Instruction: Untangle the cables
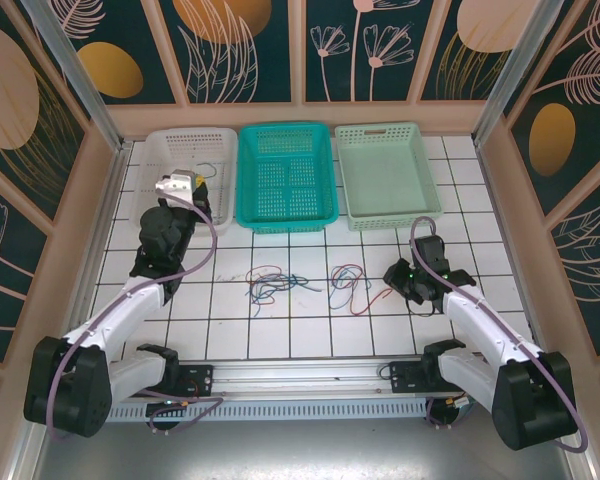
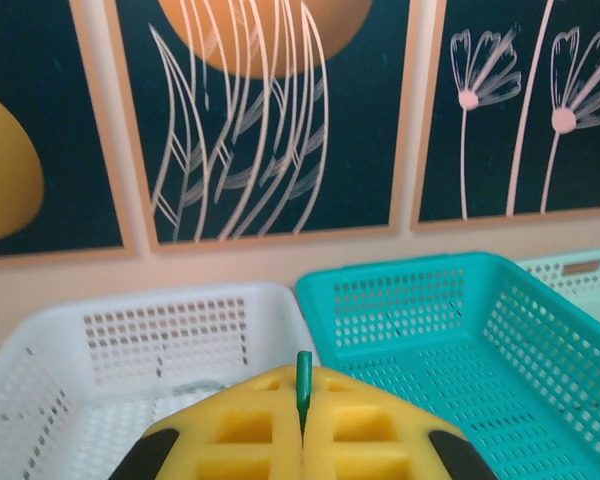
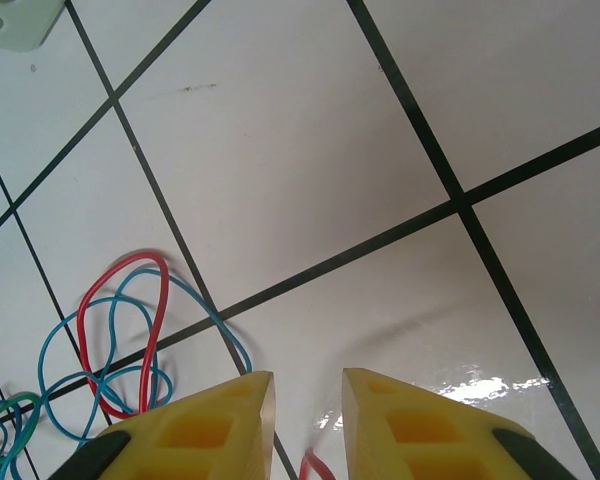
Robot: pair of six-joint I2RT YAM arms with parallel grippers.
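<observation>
Closest to the lens we get the yellow pads of the left gripper [image 2: 302, 428], pressed together and pinching the tip of a green cable [image 2: 303, 378] that pokes up just past the fingertips. Directly under and ahead of it is the white basket [image 2: 180, 300], and the teal basket [image 2: 410, 275] is off to its right. From above, a thin dark strand lies in the white basket just beyond the gripper; we can't tell if it's the same wire. The right gripper [image 3: 307, 392] hangs low over the table [image 1: 480, 225], fingers apart and nothing held. A short bit of red cable [image 3: 315, 465] sits between them at the frame's lower edge. To its left, a red loop crosses over the blue cable [image 3: 70, 345], with a hint of green further left. Further out on the tiles, well to the right gripper's left, is the main knot of cables [image 1: 270, 283], with thin red, blue and green strands looped over each other. The mint basket [image 1: 342, 175] sits beyond the right gripper. We judge this as mid-task: one wire is being dropped into a basket and most are not yet sorted. Next the left needs to open up over the white basket. The right needs to close on the red strand and pull it away gently, since these wires are limp and the blue will likely drag along.
</observation>
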